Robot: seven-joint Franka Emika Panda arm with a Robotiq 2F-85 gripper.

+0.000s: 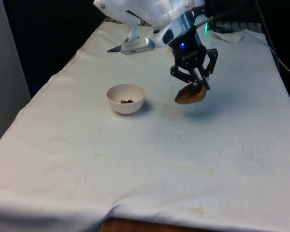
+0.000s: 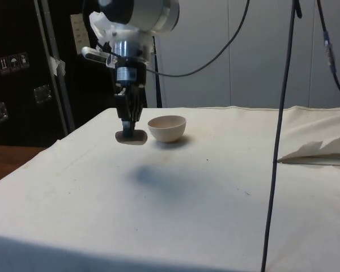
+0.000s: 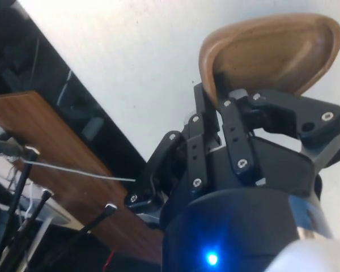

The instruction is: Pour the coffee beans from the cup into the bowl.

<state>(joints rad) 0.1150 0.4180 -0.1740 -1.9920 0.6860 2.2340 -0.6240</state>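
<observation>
My black gripper (image 1: 199, 86) is shut on the rim of a brown cup (image 1: 190, 94), holding it tilted just above the cloth. The cup's inside (image 3: 277, 54) looks bare in the wrist view. A white bowl (image 1: 126, 98) stands on the table to the front view's left of the cup, about a hand's width away, with a few dark coffee beans (image 1: 126, 101) at its bottom. In the side view the cup (image 2: 131, 137) hangs under the gripper (image 2: 128, 126), just beside the bowl (image 2: 168, 128).
A crumpled white cloth (image 2: 320, 151) lies near the table's far end. A few dark specks (image 1: 178, 138) are scattered on the tablecloth. A black cable (image 2: 279, 141) hangs down in the side view. The table's wooden edge (image 3: 62, 164) is far from the gripper.
</observation>
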